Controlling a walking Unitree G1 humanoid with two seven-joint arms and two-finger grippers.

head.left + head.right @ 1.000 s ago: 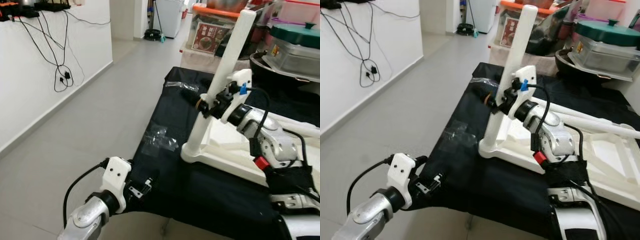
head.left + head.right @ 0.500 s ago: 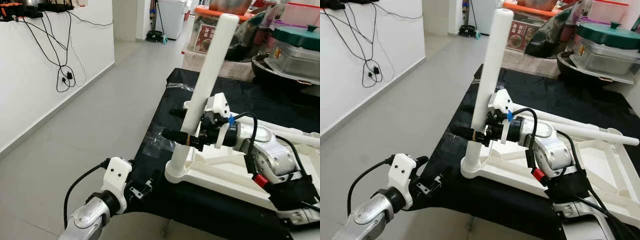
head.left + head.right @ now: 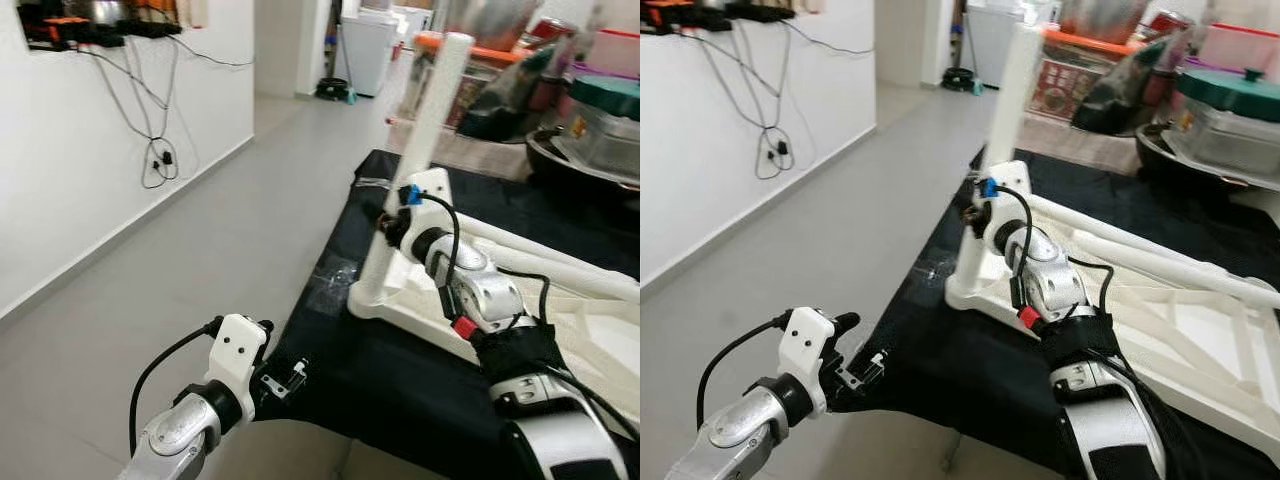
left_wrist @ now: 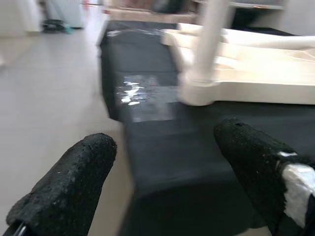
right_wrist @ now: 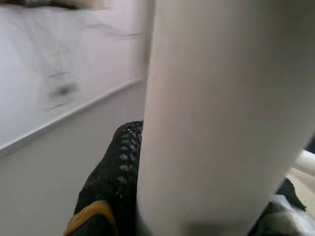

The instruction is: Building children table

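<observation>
Change since earlier: the whole picture shifts with the head; against the black cloth, the upturned table top and its upright leg sit farther from the near edge than half a second ago, and the right arm reaches farther out.

Left eye view: the right gripper sits at centre frame, fingers pinching the white leg low on its shaft. The leg stands nearly upright, leaning slightly right, its foot in the corner socket of the white table top. The left gripper hangs at lower centre-left, over the near edge of the black cloth.

Right eye view: a second leg lies flat across the table top, running toward the right edge. Plastic wrap lies on the cloth just left of the socket corner.

Left wrist view: two black fingers spread wide, holding nothing, with the cloth edge and the leg's foot beyond them.

Right wrist view: the leg close up, one finger pressed against it.

Doing the step well: I judge the leg is being seated; keep it in line with the socket and press straight down, not sideways.

Edges and room: the socket corner lies near the cloth's left edge, so a sideways push could slide the top toward it. Open floor lies left; storage boxes crowd the upper right.
</observation>
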